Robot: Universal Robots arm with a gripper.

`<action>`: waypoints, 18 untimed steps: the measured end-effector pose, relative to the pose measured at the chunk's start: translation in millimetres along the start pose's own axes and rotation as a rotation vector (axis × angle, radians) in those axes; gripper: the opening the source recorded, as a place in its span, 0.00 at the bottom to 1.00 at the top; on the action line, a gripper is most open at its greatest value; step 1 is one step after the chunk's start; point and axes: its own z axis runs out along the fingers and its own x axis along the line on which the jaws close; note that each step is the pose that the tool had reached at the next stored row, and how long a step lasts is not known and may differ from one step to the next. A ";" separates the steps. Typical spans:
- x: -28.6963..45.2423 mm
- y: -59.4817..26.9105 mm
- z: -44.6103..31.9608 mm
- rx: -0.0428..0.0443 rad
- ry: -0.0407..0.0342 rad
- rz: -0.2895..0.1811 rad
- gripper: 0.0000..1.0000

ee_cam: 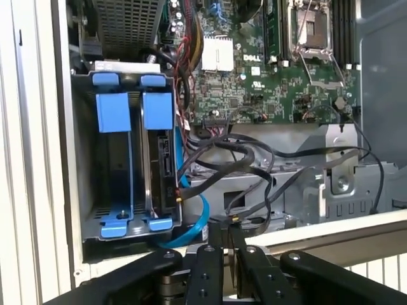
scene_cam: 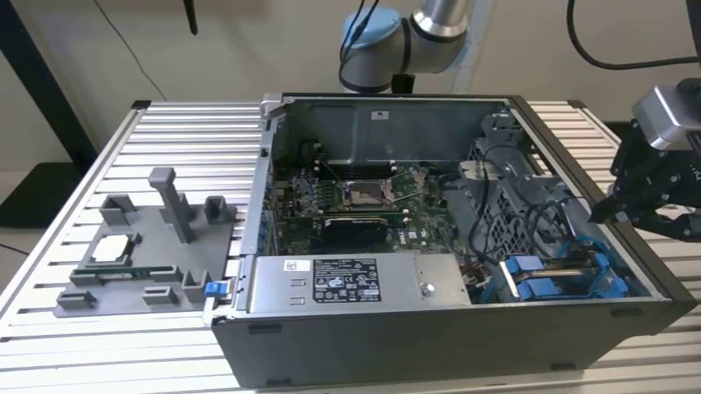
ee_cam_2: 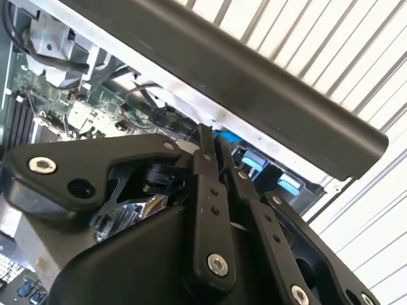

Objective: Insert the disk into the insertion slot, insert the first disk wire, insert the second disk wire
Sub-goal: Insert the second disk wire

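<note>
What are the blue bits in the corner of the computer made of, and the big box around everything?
The blue bits look like plastic: bright, smooth, evenly coloured, with a soft shine. The computer case around them looks like painted or coated sheet metal, dark grey and matt, with thin folded edges. That is only from looks, so I can't be certain.

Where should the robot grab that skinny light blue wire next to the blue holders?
Probably on the bare curved stretch of the thin light-blue cable, coming down through the case's open side. There the loop bows clear of the dark metal drive bay and the black wires. Its upper end sits tight beside the silver disk, leaving little room.
</note>
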 end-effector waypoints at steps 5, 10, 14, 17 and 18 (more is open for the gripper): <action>-2.7 12.1 -11.3 -0.0012 -0.0224 0.001 0.00; -2.0 27.9 -14.3 -0.0008 -0.0167 0.001 0.00; -1.0 38.3 -14.2 0.0012 0.0089 0.002 0.00; -0.4 43.5 -14.1 0.0042 0.0480 0.003 0.00; -0.3 44.9 -14.1 0.0055 0.0668 0.003 0.00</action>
